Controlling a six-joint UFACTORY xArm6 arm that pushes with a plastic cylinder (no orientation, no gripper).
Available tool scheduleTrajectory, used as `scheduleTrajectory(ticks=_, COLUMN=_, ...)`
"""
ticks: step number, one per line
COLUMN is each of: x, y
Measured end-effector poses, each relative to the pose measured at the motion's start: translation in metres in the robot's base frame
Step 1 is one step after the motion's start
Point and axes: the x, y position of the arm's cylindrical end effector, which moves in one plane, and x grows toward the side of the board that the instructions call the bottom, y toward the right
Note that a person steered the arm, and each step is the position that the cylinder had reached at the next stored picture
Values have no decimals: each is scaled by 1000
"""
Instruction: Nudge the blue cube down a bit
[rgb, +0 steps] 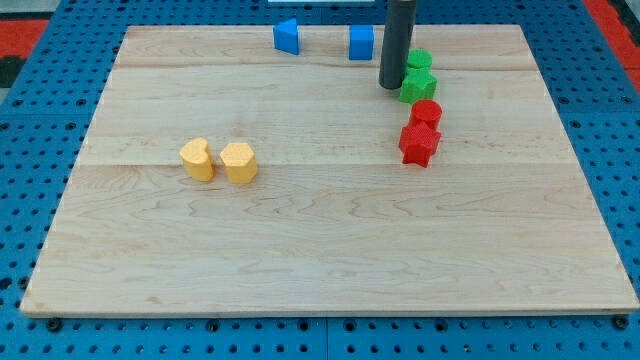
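The blue cube (361, 42) sits near the view's top edge of the wooden board (320, 250), right of centre. My tip (390, 86) is on the board just below and to the right of the cube, apart from it, close beside the green star (418, 85). The dark rod rises from the tip past the cube's right side.
A second blue block, wedge-like (288, 36), lies left of the cube. A green cylinder (419, 61) sits above the green star. A red cylinder (427, 113) and red star (419, 145) lie below. A yellow heart (197, 159) and yellow hexagon-like block (239, 162) lie at the left.
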Motion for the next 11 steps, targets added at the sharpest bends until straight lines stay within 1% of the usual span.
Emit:
scheduleTrajectory(ticks=2, x=13, y=8)
scheduleTrajectory(ticks=4, x=11, y=-45)
scheduleTrajectory(ticks=5, x=-25, y=-22)
scheduleTrajectory(ticks=7, x=-94, y=6)
scheduleTrajectory(ticks=8, x=-115, y=10)
scheduleTrajectory(ticks=9, x=-108, y=-47)
scheduleTrajectory(ticks=10, x=-73, y=-117)
scheduleTrajectory(ticks=11, x=-62, y=-122)
